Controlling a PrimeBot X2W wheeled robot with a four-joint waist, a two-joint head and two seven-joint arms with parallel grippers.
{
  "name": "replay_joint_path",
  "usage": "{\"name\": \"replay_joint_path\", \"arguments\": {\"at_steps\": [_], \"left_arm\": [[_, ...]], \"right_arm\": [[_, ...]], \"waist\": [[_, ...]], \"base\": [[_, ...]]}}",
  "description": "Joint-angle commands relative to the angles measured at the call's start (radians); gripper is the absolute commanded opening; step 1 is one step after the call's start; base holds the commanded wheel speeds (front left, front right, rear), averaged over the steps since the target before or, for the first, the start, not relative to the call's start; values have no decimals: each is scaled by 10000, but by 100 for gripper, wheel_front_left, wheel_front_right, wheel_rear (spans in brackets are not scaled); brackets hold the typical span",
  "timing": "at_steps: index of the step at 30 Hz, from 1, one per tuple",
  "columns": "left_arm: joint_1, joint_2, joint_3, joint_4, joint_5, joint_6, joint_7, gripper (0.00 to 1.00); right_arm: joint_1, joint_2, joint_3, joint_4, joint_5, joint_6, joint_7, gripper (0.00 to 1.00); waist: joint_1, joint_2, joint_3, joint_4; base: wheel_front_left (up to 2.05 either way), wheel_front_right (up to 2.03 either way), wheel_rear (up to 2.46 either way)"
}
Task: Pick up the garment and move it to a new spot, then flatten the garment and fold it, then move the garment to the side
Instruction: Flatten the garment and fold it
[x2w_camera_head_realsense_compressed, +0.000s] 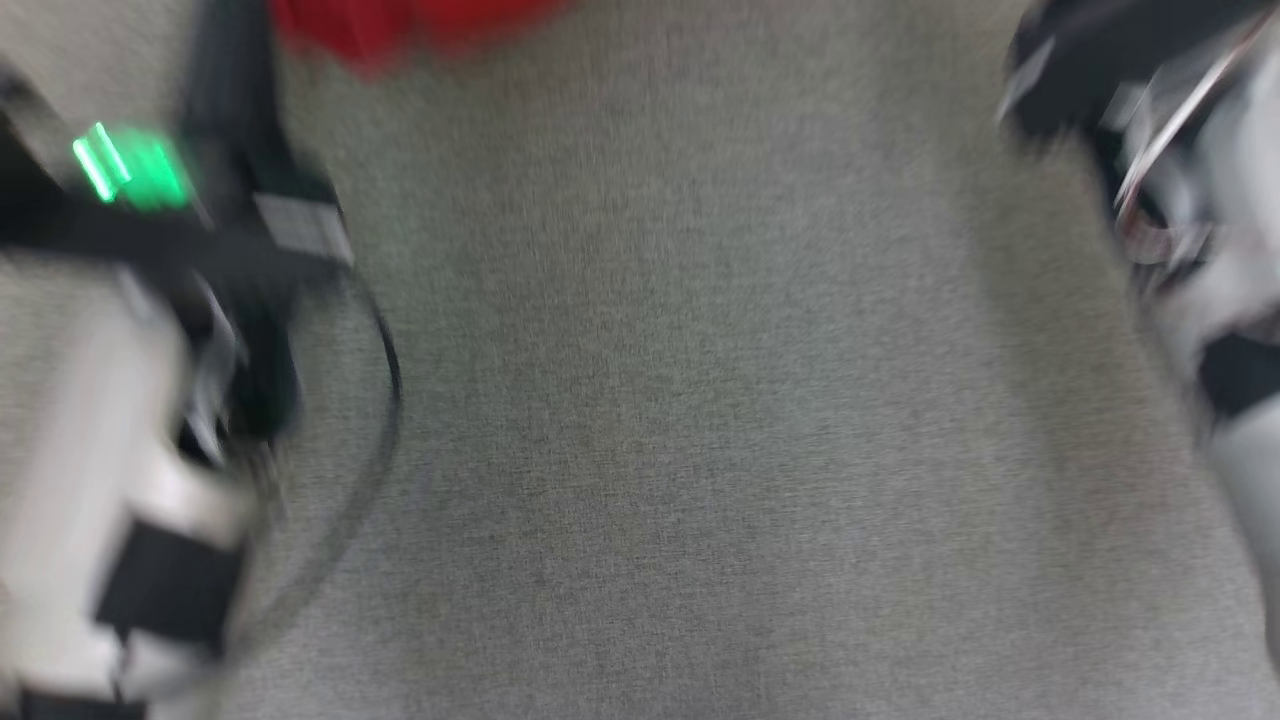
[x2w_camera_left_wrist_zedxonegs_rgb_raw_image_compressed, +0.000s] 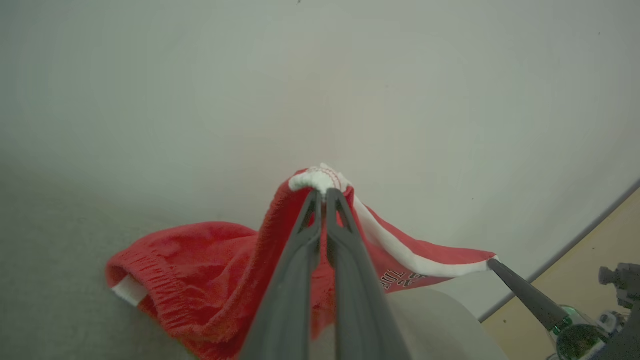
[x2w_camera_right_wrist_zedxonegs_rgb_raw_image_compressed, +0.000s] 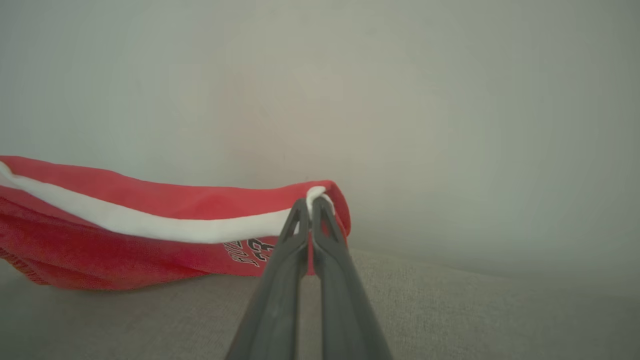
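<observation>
While blur smears the head view, a red terry garment with white trim (x2w_camera_head_realsense_compressed: 400, 25) shows at twelve o'clock over a grey woven surface (x2w_camera_head_realsense_compressed: 700, 400). Left wrist view: left pincer (x2w_camera_left_wrist_zedxonegs_rgb_raw_image_compressed: 322, 192) clamps its hem, pale wall (x2w_camera_left_wrist_zedxonegs_rgb_raw_image_compressed: 300, 75) behind. Right wrist view: right pincer (x2w_camera_right_wrist_zedxonegs_rgb_raw_image_compressed: 311, 202) pinches the trim.

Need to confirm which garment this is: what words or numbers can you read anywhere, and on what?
"23": black print on the red garment, right wrist view.
Word beside it: partly hidden, not readable.
Left wrist view: the same print, tilted and too small to read.
</observation>
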Motion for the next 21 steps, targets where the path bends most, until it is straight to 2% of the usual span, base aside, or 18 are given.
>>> {"name": "replay_joint_path", "arguments": {"at_steps": [1,6,9,10,13,21], "left_arm": [[1026,235,-397,22,160,-11,-88,0],[3589,559,-1451,91,499,-10,-174,0],[4740,656,-2000,5,708,25,-26,0],[4740,656,-2000,5,708,25,-26,0],[5623,749,-2293,-190,687,219,131,0],[7199,1312,-2770,-912,475,497,868,0]], "right_arm": [[888,-226,314,-439,448,-20,474,0],[3406,-1179,847,-1825,1394,-20,2118,0],[4962,-1459,578,-2413,1736,-19,2977,0],[4962,-1459,578,-2413,1736,-19,2977,0],[6427,-1636,36,-2998,2049,-19,3909,0],[9991,-1102,-1744,-4483,2248,-19,6717,0]], "waist": [[1,-1,-1506,-42],[1,-1,-3033,-137],[1,-1,-3773,-150],[1,-1,-3773,-150],[1,-1,-4286,-164],[1,-1,-4868,-238]], "base": [[0,0,0],[0,0,0],[0,0,0],[0,0,0],[0,0,0],[0,0,0]]}}
